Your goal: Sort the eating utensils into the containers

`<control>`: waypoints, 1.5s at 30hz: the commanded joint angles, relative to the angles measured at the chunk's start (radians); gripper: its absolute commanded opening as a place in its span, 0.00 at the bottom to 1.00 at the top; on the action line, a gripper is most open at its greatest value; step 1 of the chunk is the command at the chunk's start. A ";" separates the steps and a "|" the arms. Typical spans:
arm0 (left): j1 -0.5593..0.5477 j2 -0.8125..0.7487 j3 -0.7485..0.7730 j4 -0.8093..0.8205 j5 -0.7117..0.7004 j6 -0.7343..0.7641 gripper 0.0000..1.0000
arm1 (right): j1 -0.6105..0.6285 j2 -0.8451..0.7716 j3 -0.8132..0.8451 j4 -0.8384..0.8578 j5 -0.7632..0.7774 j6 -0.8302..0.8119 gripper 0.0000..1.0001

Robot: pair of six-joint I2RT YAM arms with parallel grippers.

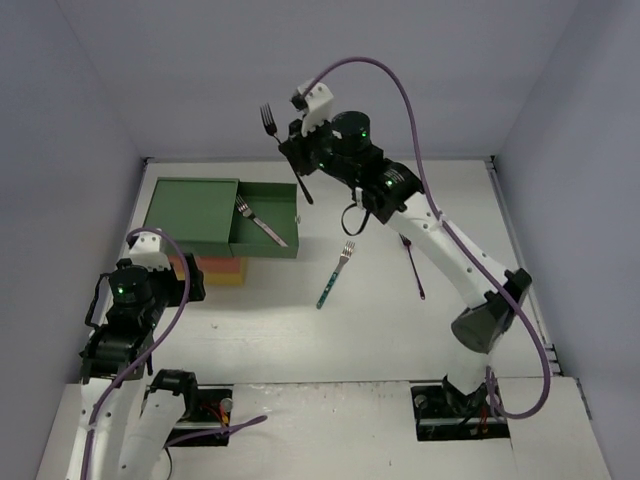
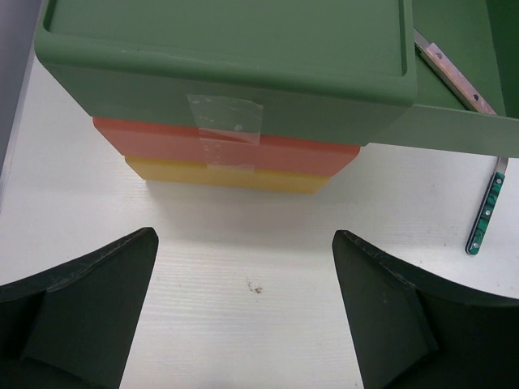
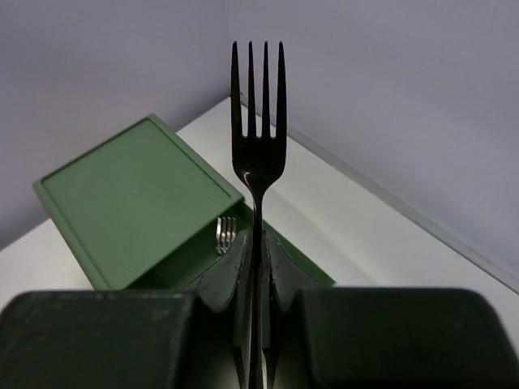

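My right gripper (image 1: 298, 163) is raised above the back of the table and shut on a dark fork (image 3: 258, 146), tines pointing up and away. Below it the containers (image 1: 192, 212) stand as one unit with a green top. The green drawer (image 1: 268, 238) is pulled out to the right, and a fork (image 1: 262, 222) lies in it. The orange-red drawer (image 2: 162, 142) and the yellow drawer (image 2: 243, 174) are pushed in. A blue-green fork (image 1: 336, 274) and a thin purple utensil (image 1: 414, 268) lie on the table. My left gripper (image 2: 243, 308) is open and empty in front of the unit.
Grey walls close in the white table on the left, back and right. A strip of clear tape (image 2: 223, 117) sticks to the front of the unit. The blue-green fork's handle (image 2: 485, 212) lies just right of the unit.
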 commanded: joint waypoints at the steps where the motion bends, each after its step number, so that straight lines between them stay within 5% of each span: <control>1: -0.008 0.004 0.005 0.058 0.001 -0.009 0.87 | 0.046 0.126 0.094 0.066 -0.031 0.000 0.00; 21: -0.011 -0.002 0.006 0.059 0.004 -0.009 0.87 | 0.079 0.136 -0.168 0.148 0.036 -0.004 0.01; 35: -0.011 0.004 0.006 0.059 0.003 -0.009 0.87 | 0.084 0.035 -0.187 0.146 0.165 -0.022 0.47; 40: -0.009 0.001 0.006 0.056 0.002 -0.009 0.87 | 0.029 -0.121 -0.363 0.133 0.409 0.005 0.54; 45: -0.011 -0.001 0.004 0.057 0.003 -0.009 0.87 | -0.168 -0.303 -0.659 0.104 0.402 0.143 0.56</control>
